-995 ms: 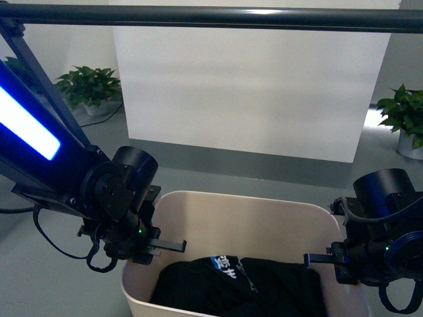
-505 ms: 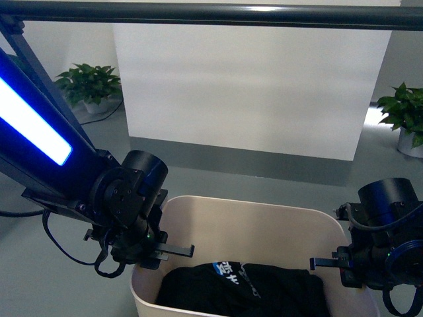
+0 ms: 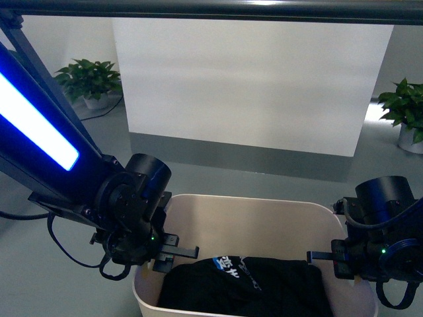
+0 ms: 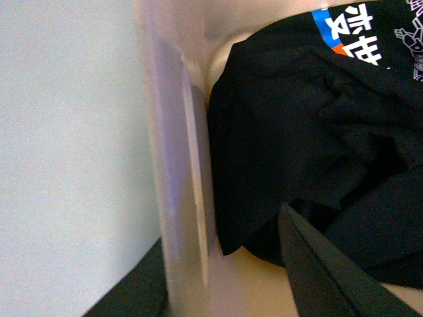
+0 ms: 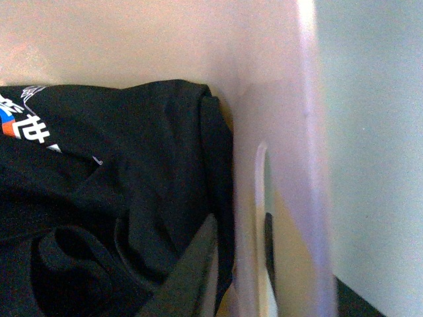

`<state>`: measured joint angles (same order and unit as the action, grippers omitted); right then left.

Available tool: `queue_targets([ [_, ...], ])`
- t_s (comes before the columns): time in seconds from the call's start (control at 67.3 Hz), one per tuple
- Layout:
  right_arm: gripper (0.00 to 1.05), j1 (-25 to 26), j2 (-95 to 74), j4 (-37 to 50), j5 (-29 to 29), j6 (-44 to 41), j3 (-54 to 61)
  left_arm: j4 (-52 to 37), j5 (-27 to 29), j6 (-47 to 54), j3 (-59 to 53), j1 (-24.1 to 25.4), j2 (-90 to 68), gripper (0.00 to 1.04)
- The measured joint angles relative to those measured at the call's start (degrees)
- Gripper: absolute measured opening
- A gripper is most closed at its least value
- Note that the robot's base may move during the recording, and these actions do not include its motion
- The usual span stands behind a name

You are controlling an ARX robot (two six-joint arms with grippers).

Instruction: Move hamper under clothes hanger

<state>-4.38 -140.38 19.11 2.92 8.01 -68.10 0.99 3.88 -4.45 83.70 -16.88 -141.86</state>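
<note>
The hamper (image 3: 251, 201), a beige tub, sits low in the front view with a black printed garment (image 3: 244, 287) inside. The clothes hanger bar (image 3: 211, 8) runs across the top, its angled leg (image 3: 26, 53) at the left. My left gripper (image 3: 173, 254) stands open astride the hamper's left end wall (image 4: 175, 165). One of its fingers (image 4: 317, 271) is inside, over the garment (image 4: 317, 119). My right gripper (image 3: 328, 256) stands open astride the right end wall (image 5: 277, 99) by the handle slot (image 5: 261, 172), with its inner finger (image 5: 192, 271) over the garment.
A white panel (image 3: 251, 79) stands on the grey floor beyond the hamper. Potted plants sit at the far left (image 3: 89, 82) and far right (image 3: 403, 109). A bright blue light strip (image 3: 36, 125) glows on the left arm.
The bar now sits higher in the front view. The hamper and both grippers have shifted a little lower and to the right, with each gripper still at its own end wall.
</note>
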Motion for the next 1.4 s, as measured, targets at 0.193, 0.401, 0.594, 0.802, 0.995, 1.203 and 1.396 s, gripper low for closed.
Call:
queue_targets([
  [0.193, 0.54, -0.46, 0.68, 2.01, 0.02, 0.66, 1.29, -2.69, -0.85, 0.72, -0.09, -0.09, 0.63, 0.71],
  [0.401, 0.9, -0.39, 9.64, 3.52, -0.33, 1.79, 5.46, -5.44, -1.6, 2.71, -2.34, -0.39, 11.52, 0.98],
  [0.594, 0.97, -0.42, 22.6, 6.14, -1.7, 2.14, 11.78, -9.22, -0.44, 6.25, -6.99, -1.27, 24.5, 0.98],
  [0.802, 0.97, -0.52, 35.52, 16.33, 2.86, 0.98, 21.07, -22.45, 2.71, 10.75, -16.98, -1.62, 34.6, 0.98],
  [0.995, 0.87, -0.35, 42.12, 38.62, 3.48, -4.33, 31.58, -44.59, 8.96, 9.81, -30.47, -1.92, 43.8, 0.88],
  [1.203, 0.57, 0.31, 46.21, 48.09, 1.03, -7.19, 42.6, -53.37, 10.71, 5.75, -45.33, 1.44, 50.95, 0.58],
  [1.396, 0.29, 1.33, 53.75, 48.19, 0.22, -7.76, 49.53, -56.08, 7.82, 4.76, -55.76, 4.9, 58.51, 0.29],
])
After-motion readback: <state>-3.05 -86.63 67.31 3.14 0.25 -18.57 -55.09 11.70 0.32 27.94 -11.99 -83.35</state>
